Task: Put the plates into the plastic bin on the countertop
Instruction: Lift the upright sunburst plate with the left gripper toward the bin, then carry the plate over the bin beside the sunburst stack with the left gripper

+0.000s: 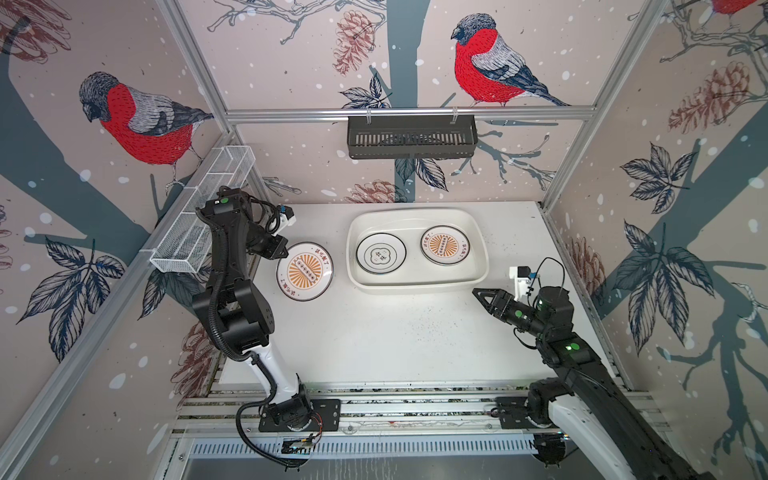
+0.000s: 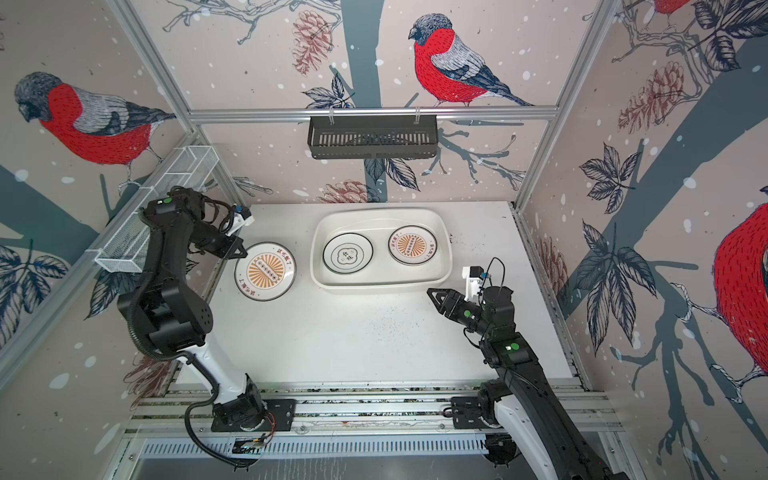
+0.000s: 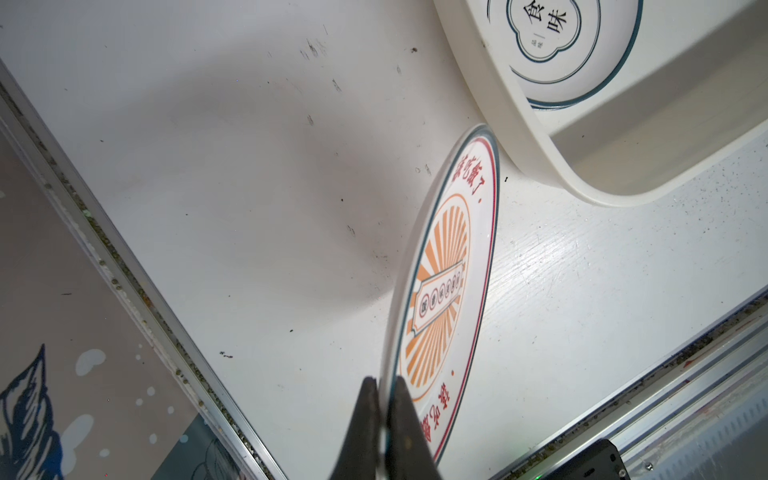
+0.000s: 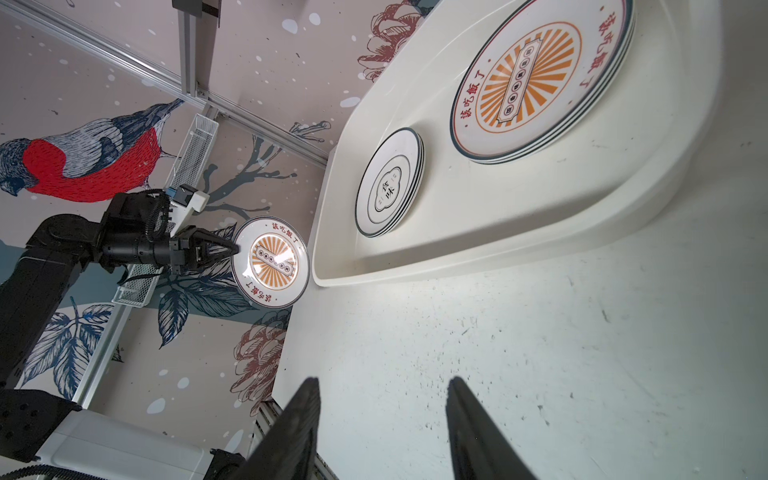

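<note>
Counting from the left of the bench: one left gripper [image 1: 284, 251], jaws pinched shut across the thin far-left rim of a sunburst plate [image 1: 305, 271]. An edge grip looks like the only practical hold, the plate being far too wide to span. The plate is tilted, its gripped side raised off the countertop [image 1: 374, 340], with a soft shadow beneath it in the left wrist view. Whether its lower edge touches the surface cannot be told. It hangs just left of the bin [image 1: 415, 289], close to the rolled rim but apart from it, probably so that it can be carried over the wall. One bin sits at far centre of the countertop, shallow and white, and holds two piles. The quatrefoil stack [image 1: 380, 253] lies flat in the left half, and several rims show in the right wrist view. The sunburst stack [image 1: 444, 245] lies flat in the right half, likewise several deep. The piles are apart, sorted by pattern, which leaves no bare floor wide enough for a third pile, so the held plate most likely belongs on its matching stack at the right. One right gripper [image 4: 383, 380] has its jaws parted about halfway and nothing between them. It is parked high over the countertop near the bin's near-right corner, seemingly kept clear of the other arm's path. No other plate lies loose on the countertop, so this one is judged the last.
</note>
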Robot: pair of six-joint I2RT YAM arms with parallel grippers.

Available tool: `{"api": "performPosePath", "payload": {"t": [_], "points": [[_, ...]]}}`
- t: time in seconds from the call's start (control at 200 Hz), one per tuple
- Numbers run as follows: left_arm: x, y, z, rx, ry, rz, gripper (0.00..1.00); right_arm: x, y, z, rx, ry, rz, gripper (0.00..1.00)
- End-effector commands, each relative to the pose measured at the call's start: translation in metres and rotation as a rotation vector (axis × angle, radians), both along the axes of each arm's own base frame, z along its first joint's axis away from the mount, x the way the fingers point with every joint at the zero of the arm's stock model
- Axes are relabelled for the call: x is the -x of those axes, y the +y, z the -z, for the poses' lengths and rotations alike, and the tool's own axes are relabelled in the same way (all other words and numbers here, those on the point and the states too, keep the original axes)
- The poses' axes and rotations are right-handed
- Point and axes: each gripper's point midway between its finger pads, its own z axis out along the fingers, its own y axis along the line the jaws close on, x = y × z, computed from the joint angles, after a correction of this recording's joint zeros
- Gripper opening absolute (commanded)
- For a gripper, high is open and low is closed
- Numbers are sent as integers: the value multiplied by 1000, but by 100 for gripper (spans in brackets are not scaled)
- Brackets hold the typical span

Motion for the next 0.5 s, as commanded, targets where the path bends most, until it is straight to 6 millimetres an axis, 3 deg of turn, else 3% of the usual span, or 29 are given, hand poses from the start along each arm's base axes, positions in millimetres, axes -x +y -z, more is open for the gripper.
{"api": "performPosePath", "payload": {"t": [0.0, 0.34, 0.495], "points": [[0, -5, -8, 27, 4, -7, 0, -2, 3, -12, -8, -57, -19, 51], [-30, -12, -47, 80, -134, -7, 0, -1, 3, -11, -11, -54, -21, 50], [-37, -22, -55, 95, -159, 7, 0, -1, 3, -12, -9, -54, -17, 50]]}}
